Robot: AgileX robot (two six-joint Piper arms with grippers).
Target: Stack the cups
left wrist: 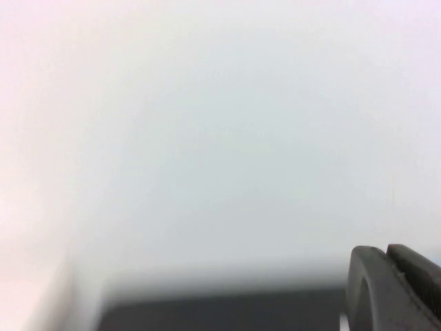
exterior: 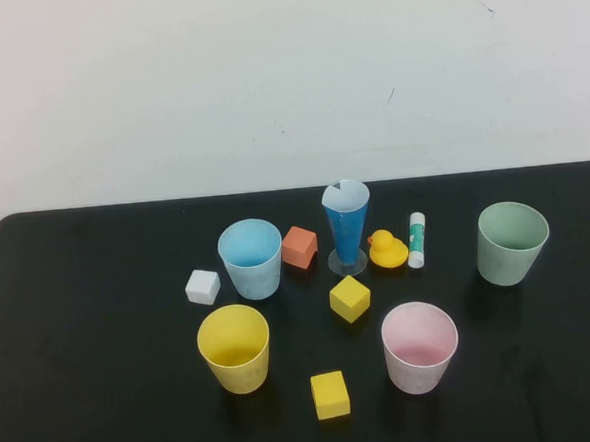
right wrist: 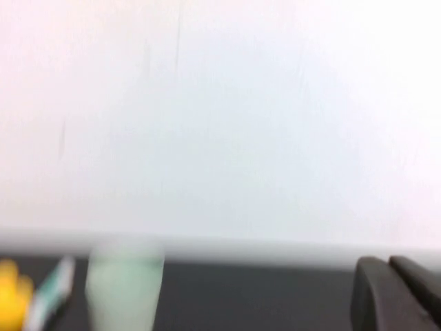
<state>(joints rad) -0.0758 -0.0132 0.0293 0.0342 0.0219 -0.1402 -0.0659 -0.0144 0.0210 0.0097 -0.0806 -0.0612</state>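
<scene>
High view: shows much of the black table and all things on it, but no arm and no gripper.
Left wrist view: the left gripper shows in the lower right corner of the frame, dark fingers pressed together, clenched on nothing; behind it only the white wall and a strip of the table.
Right wrist view: the right gripper in the lower right corner, also clenched and empty; blurred at lower left are the green cup, a glue stick and a yellow duck.
Cups: all four stand upright and apart, none stacked. Blue cup left of centre, yellow cup below it, pink cup at lower right, green cup at far right.
Other things: tall blue glass in the centre, orange block between it and the blue cup, white block, two yellow blocks.
Surface: matte black, with white wall behind.
Open room: wide bare table at the left and right edges of the frame.
</scene>
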